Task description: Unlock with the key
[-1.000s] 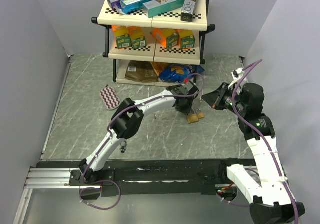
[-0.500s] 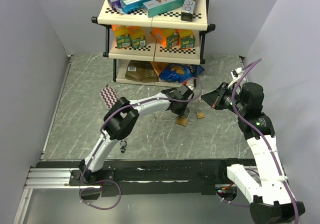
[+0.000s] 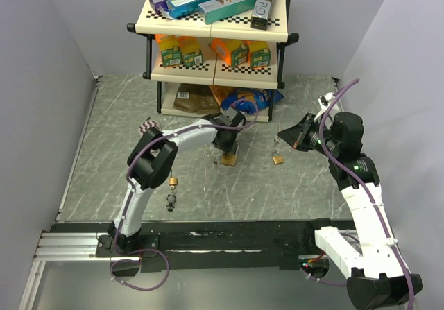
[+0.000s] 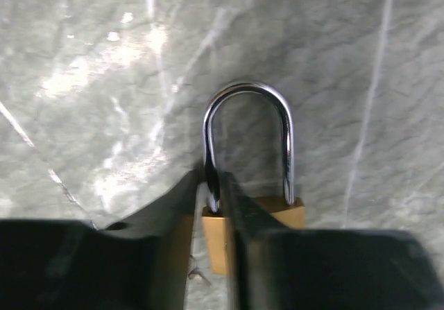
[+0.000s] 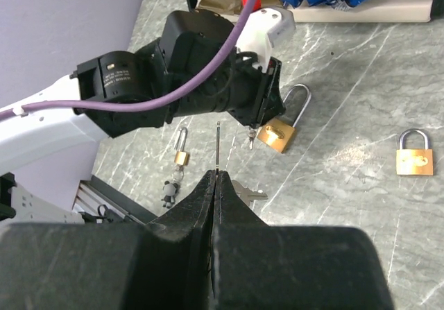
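1. While the left pincer (image 4: pixel 211 179) reaches out over the grey tabletop (image 3: pixel 104 150), its fingers (image 4: pixel 173 213) stand close on either side of one leg of the padlock (image 3: pixel 229 159).
2. I cannot tell whether those fingers press the leg or only bracket it.
3. The padlock lies in the middle of the tabletop, just in front of the shelf (image 3: pixel 215 26).
4. Its long axis runs near to far: the steel shackle (image 4: pixel 287 150) points toward the shelf and the brass body toward the arm bases.
5. The right pincer (image 5: pixel 215 178) is closed on the key (image 5: pixel 217 147), held above the tabletop on the right side.
6. The key is seen edge-on as a thin line. It sticks straight out from the fingertips and points toward the left pincer and the padlock.
7. A second padlock (image 3: pixel 277 159) lies flat between the two pincers, apart from both.
8. A small padlock (image 3: pixel 173 181) lies beside the left arm, nearer its base.
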Tool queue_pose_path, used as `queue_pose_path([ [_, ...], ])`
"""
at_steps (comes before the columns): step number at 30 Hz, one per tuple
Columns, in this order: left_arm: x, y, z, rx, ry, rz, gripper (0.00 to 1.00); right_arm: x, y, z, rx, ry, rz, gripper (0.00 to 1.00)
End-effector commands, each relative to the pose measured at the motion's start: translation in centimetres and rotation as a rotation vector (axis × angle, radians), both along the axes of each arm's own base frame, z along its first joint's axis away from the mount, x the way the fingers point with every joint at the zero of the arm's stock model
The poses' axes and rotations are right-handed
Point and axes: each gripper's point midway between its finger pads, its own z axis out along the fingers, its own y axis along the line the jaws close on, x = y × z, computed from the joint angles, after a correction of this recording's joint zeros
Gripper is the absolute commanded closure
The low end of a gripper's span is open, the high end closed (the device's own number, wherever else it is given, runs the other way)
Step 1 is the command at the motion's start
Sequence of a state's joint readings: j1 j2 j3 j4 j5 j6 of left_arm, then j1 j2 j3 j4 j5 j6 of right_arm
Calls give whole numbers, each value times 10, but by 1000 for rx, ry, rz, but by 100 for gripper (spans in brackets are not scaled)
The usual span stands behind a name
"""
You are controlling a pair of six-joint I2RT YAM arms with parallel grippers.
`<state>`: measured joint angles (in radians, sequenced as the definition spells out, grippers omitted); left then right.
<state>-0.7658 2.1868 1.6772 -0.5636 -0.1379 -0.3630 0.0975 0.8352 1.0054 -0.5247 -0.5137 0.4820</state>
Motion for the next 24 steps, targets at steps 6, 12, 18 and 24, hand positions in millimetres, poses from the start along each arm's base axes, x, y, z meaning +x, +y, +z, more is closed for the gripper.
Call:
queue_pose_path([
  [6,-6,-3,45,-75,3,31,38,4,2,5,11,-14,6,100],
  [12,-13,-12,65,-158,14,79,25,4,3,2,18,-6,11,100],
  [18,-28,-20,66,-170,29,48,20,3,4,1,21,-3,14,100],
  [24,-41,-21,48,-151,93,11,19,2,4,2,19,-3,13,100],
])
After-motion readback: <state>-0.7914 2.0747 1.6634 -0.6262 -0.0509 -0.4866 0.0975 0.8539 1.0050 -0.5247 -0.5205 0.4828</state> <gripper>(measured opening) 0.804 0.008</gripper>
